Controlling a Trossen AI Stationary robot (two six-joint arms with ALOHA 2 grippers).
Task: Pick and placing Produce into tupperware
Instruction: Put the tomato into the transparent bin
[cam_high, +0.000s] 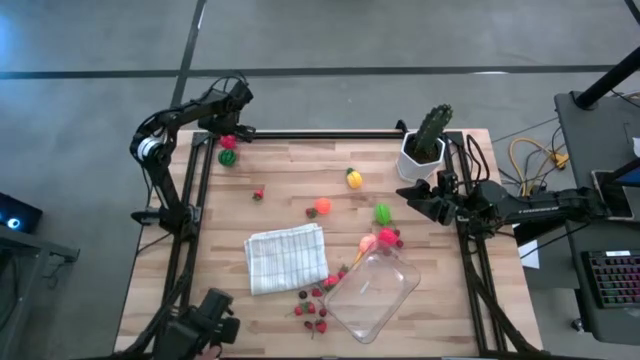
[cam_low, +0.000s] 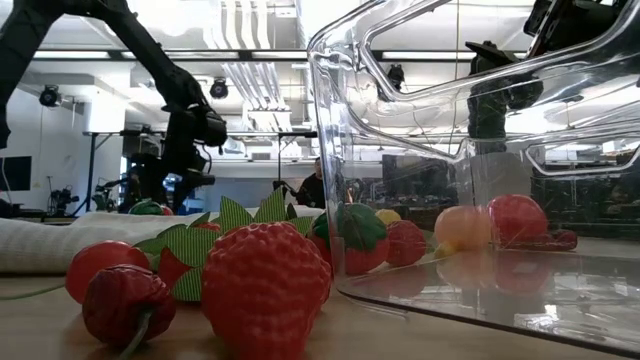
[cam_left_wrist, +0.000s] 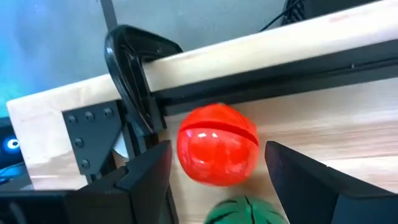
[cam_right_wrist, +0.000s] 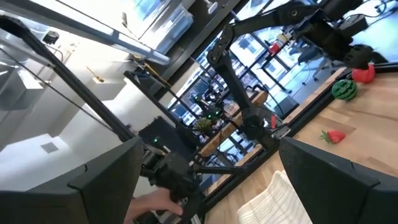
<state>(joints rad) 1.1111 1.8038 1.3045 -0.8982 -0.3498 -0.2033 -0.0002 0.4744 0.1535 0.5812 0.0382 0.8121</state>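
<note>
Your left gripper (cam_left_wrist: 217, 163) sits at the table's upper-left corner in the high view, fingers spread either side of the red fruit (cam_left_wrist: 217, 144), not pinching yet. Green fruit (cam_left_wrist: 241, 210) lies just beside, so go in square. Right gripper (cam_high: 412, 196), jaws wide and empty, waits mid-right near the cactus (cam_high: 432, 128). Tub (cam_high: 372, 294) is lower centre, nothing clearly inside, w/ berries (cam_high: 312, 312) scattered at its left edge

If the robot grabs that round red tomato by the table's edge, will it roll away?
It might. The tomato looks round and shiny, so it could slip or roll if nudged. The left gripper has a finger on each side of it, not touching, which should help trap it. It looks like hollow plastic, probably light.
</note>
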